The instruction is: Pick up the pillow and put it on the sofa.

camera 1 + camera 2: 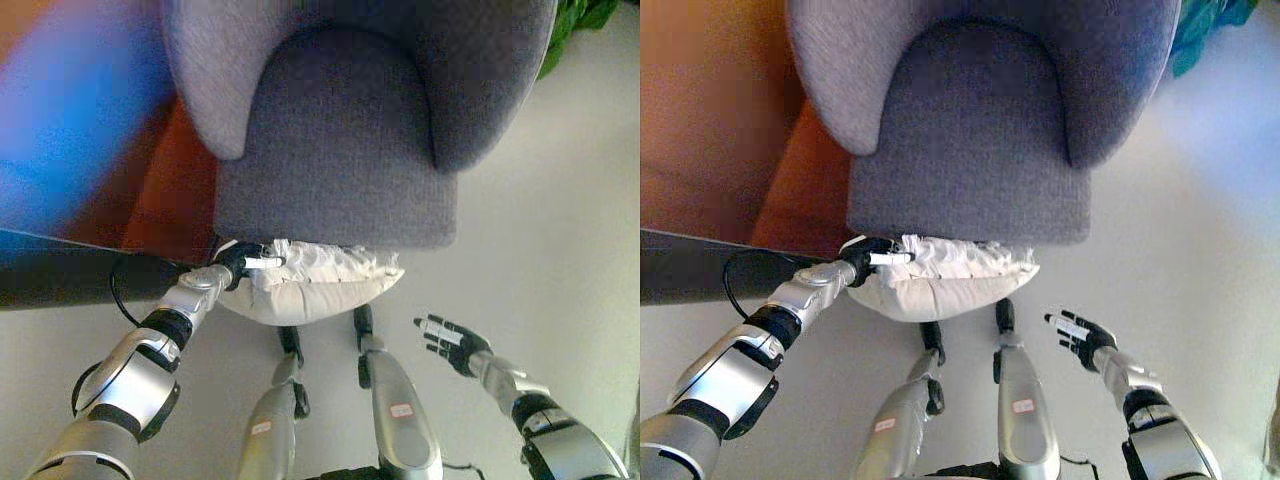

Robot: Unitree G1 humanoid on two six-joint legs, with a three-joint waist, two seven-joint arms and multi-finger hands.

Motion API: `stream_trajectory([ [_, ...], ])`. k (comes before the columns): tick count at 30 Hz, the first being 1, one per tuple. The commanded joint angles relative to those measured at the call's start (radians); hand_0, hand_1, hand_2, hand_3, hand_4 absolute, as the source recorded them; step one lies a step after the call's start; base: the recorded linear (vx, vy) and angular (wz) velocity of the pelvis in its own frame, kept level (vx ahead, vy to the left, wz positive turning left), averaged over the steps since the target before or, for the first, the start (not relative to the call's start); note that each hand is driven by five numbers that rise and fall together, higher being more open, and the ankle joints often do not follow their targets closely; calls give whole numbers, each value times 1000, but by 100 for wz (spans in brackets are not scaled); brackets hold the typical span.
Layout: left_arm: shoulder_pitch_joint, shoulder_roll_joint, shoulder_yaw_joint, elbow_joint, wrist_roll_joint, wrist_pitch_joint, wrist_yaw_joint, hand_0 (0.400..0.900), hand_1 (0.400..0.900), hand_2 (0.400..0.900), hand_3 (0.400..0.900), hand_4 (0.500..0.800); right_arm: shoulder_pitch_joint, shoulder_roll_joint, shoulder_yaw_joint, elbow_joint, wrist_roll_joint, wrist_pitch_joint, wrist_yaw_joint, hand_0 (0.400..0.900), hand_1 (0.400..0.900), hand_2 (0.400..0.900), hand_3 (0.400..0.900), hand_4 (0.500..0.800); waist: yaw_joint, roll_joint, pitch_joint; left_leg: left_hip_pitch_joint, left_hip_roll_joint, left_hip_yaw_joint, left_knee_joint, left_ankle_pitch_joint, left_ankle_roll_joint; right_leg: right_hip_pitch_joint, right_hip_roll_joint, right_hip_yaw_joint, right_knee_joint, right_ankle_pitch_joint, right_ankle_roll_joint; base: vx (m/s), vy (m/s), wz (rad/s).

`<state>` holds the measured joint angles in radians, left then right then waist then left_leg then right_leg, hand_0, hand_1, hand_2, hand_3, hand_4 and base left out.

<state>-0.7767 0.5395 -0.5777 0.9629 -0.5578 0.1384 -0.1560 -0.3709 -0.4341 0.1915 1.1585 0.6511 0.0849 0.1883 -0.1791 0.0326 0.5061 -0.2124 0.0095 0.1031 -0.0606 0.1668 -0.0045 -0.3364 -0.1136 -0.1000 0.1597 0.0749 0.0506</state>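
A white pillow (315, 285) with a frilled edge hangs from my left hand in front of a grey sofa chair (340, 150). My left hand (243, 264) is at the pillow's left end, its fingers curled on the frilled edge. My right hand (450, 342) is open, fingers spread, above the floor to the right of the pillow and apart from it. The same scene shows in the right eye view, with the pillow (950, 280), left hand (872, 258) and right hand (1080, 338).
The chair has a rounded backrest and thick armrests (200, 70). An orange-brown surface (170, 190) lies left of the chair. A dark panel (60, 275) runs along the left. A green plant (580, 25) shows at the upper right. Pale floor (560, 230) extends to the right.
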Motion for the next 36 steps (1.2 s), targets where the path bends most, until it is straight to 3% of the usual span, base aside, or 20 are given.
stream_trajectory([
  [1, -30, -4, 122, -73, 16, -67, -47, 400, 400, 400, 400, 500, 97, 7, -25, 29, -58, -15, 12, 900, 900, 900, 900, 800, 20, -3, -135, 39, -45, 71, 119, -159, -52, 73, 10, 9, -39, -27, 68, 163, 20, -9],
  [8, 40, -7, 141, -95, 51, -52, -75, 400, 400, 400, 400, 500, 186, 36, -50, 48, -85, 0, 2, 900, 900, 900, 900, 800, 14, 24, -248, 170, -53, 72, 57, -172, -44, 206, 16, 12, -105, -31, 70, 169, 3, -5],
  [17, 60, 47, 151, -111, 124, -37, -164, 400, 400, 400, 400, 500, 263, 48, -87, 86, -124, 26, 0, 900, 900, 900, 900, 800, 8, 60, -385, 292, -61, 83, 10, -186, -40, 327, 28, 12, -162, -31, 69, 175, -20, -3],
  [24, 4, 158, 136, -157, 172, -32, -249, 400, 400, 400, 400, 500, 294, 48, -104, 123, -141, 33, 8, 900, 900, 900, 900, 800, 3, 82, -437, 345, -60, 87, 9, -201, -41, 390, 31, 16, -185, -38, 69, 85, -19, 0],
  [31, -183, 313, 68, -168, 176, -18, -354, 400, 400, 400, 400, 500, 326, 28, -142, 175, -100, 37, 14, 900, 900, 900, 900, 800, -15, 111, -475, 382, -57, 93, 10, -211, -42, 424, 39, 19, -191, -43, 74, 81, -29, 4],
  [36, -289, 387, 26, -144, 130, -20, -363, 400, 400, 400, 400, 500, 340, 14, -171, 196, -76, 29, 17, 900, 900, 900, 900, 800, -29, 142, -486, 394, -61, 98, 7, -214, -45, 434, 42, 29, -202, -41, 81, 64, -16, -8],
])
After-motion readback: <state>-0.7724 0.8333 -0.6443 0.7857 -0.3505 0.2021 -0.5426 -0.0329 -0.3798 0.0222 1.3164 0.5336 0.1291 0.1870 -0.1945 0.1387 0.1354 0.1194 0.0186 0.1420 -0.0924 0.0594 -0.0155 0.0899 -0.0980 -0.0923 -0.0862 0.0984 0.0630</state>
